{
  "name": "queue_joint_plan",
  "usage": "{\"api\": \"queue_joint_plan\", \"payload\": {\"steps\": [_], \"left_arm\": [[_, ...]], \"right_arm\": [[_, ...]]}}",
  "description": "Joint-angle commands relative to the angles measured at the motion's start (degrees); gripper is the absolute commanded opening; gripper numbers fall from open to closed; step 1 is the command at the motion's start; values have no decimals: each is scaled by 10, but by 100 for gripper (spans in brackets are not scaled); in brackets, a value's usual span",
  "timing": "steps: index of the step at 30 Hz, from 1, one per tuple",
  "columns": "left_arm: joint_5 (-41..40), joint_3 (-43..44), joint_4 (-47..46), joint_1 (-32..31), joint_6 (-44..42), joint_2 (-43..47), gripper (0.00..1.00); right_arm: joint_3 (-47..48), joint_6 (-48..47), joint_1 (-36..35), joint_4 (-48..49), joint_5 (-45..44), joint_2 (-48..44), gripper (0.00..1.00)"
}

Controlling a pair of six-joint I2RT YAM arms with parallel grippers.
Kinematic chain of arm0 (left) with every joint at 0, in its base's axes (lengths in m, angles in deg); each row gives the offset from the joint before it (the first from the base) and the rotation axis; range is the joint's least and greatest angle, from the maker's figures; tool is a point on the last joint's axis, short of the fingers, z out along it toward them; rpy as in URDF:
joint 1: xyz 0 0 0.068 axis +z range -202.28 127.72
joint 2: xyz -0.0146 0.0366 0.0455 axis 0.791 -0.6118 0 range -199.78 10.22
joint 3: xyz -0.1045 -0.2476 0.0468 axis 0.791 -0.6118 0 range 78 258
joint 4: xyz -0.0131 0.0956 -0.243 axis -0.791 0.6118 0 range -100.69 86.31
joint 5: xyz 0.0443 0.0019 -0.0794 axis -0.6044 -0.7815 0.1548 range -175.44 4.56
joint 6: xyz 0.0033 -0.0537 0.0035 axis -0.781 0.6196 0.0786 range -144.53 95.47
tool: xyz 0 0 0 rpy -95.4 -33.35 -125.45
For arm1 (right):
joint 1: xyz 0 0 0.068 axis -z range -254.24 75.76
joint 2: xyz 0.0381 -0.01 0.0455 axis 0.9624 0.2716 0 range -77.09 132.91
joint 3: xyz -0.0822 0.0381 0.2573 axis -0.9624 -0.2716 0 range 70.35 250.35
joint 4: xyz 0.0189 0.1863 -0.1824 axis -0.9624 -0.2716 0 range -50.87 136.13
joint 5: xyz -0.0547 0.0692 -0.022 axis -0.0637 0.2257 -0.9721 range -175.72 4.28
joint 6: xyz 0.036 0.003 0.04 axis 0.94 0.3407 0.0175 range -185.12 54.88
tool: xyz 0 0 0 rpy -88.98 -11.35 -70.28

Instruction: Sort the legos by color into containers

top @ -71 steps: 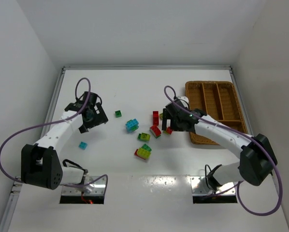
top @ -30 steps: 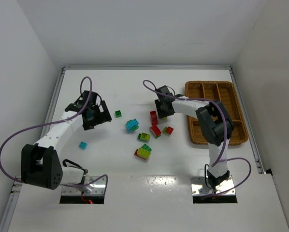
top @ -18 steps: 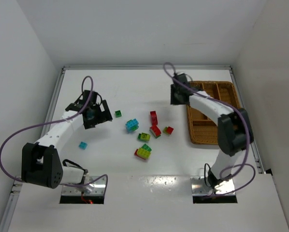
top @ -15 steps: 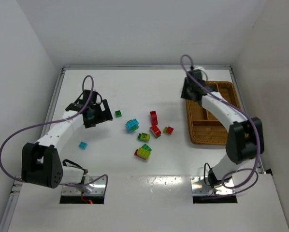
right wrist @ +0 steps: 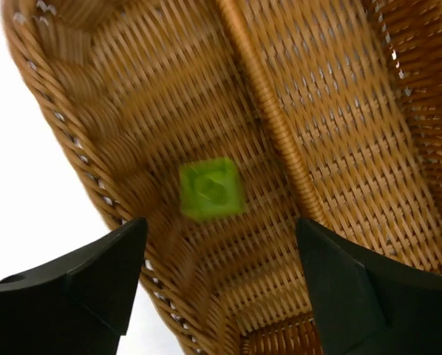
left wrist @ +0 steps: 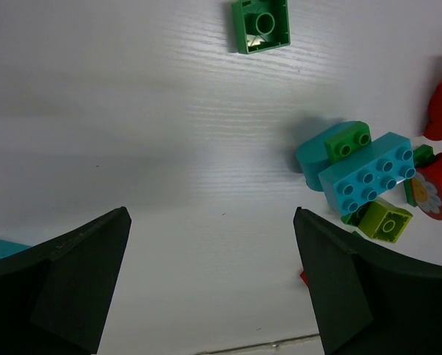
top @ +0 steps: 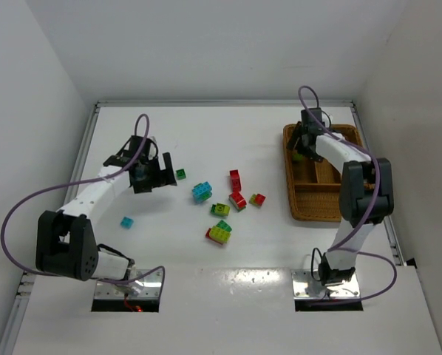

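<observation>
A white table is seen from above, enclosed by plain white walls. Loose legos are scattered across its middle: a cyan brick, 3 red bricks, a small green brick and some yellow-green bricks. A lone cyan piece is set apart to the left. A brown wicker tray is placed at the table's right side.

The left end effector is held over bare table near the green brick. Its fingers are spread wide and nothing is gripped. The right end effector is held over the far end of the tray, also spread wide and empty. A blurred yellow-green brick is seen in the compartment along the tray's left wall, touched by neither finger.
</observation>
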Motion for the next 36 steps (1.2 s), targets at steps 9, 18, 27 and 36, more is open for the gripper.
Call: {"api": "queue_joint_plan", "payload": {"steps": [9,18,27,36], "left_arm": [[-84,12,35,11,39,30,99],[-109,6,40,33,74,35,99],[-115,18,40,33,80,41,99],[-78,18,40,39,68,41,99]], "right_arm": [[-67,-35,-121,32,57,-182,77],[-34,-36,-302,7,148,-106,87],[32,-24,-318,-9,113,31,75],[19,-19,-318,22,81,57,43]]}}
